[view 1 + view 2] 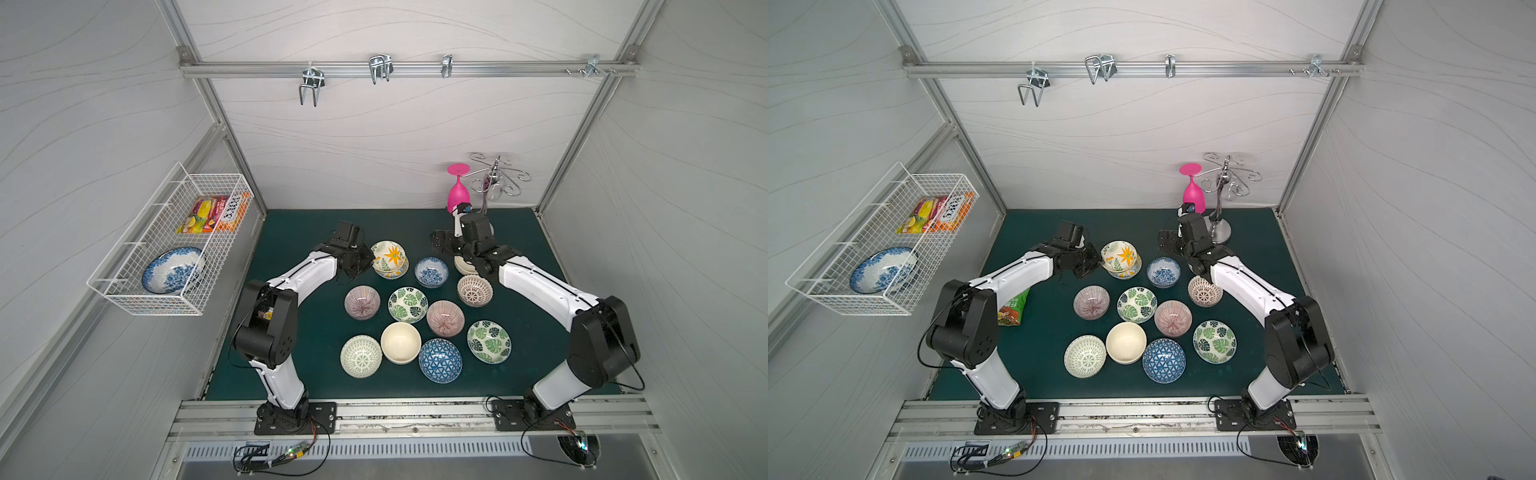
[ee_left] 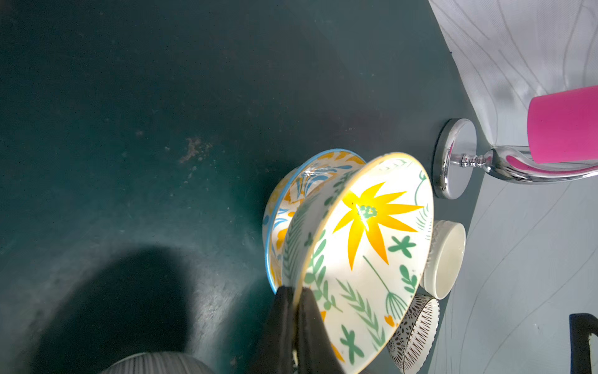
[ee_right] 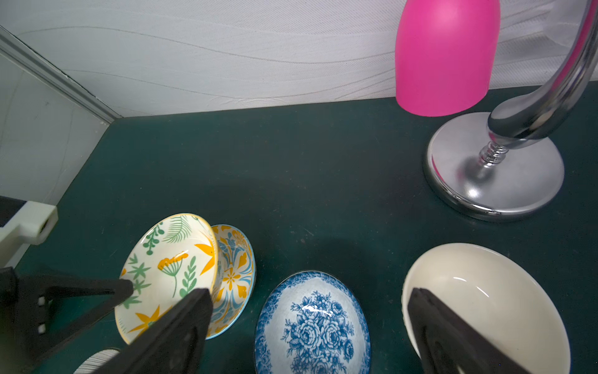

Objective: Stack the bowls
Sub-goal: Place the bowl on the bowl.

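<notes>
Orange-flower bowl (image 2: 365,252) sits tilted, its rim pinched between the closed fingers of the left claw (image 2: 296,291). It leans into the blue-rimmed bowl (image 2: 284,200) just beyond that claw's tips. The right claw (image 3: 307,293) stands wide apart and holds nothing. 1 of its fingers hangs over the cream bowl (image 3: 485,291), and the blue-rose bowl (image 3: 310,323) lies below the gap between its 2 fingers. Behind both claws, toward the arm bases, 8 more bowls lie on the green mat (image 1: 324,374), among them a leaf-patterned bowl (image 1: 407,304).
</notes>
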Motion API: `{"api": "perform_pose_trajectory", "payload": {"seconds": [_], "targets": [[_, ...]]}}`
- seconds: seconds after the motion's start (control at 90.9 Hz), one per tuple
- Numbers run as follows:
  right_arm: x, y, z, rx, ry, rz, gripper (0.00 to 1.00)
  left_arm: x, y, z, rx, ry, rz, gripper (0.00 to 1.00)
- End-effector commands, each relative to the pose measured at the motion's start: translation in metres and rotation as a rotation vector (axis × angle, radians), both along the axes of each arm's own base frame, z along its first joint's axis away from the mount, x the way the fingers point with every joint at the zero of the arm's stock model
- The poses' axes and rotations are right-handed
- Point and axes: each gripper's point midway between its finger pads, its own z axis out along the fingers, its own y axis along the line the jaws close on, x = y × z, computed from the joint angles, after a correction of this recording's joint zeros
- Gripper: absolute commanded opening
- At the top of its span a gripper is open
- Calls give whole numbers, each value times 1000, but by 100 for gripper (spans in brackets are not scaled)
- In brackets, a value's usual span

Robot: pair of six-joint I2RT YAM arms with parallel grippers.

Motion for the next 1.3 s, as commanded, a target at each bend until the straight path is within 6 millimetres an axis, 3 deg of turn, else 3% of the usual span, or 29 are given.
{"api": "perform_pose_trajectory", "payload": {"seconds": [0.0,0.231,0.583,0.682,0.814,1.166,1.288], "targets": [[-1,3,10,5,-31,18,99,21,-17,22,-68,-108,-21,0],[1,3,10,2,-30,19,99,21,-20,6,-51,-83,-20,0],[2,3,9,0,-26,20,99,18,-25,-3,-5,-65,-39,0],[2,2,9,-2,-24,20,99,18,-26,-6,3,-53,-41,7],[2,2,9,-5,-24,19,99,18,-27,-9,10,-41,-44,9],[-2,-1,11,-3,-9,17,99,15,-24,-6,41,-38,-48,49],[-10,-3,11,20,74,7,99,13,-20,5,54,-53,-45,70]]}}
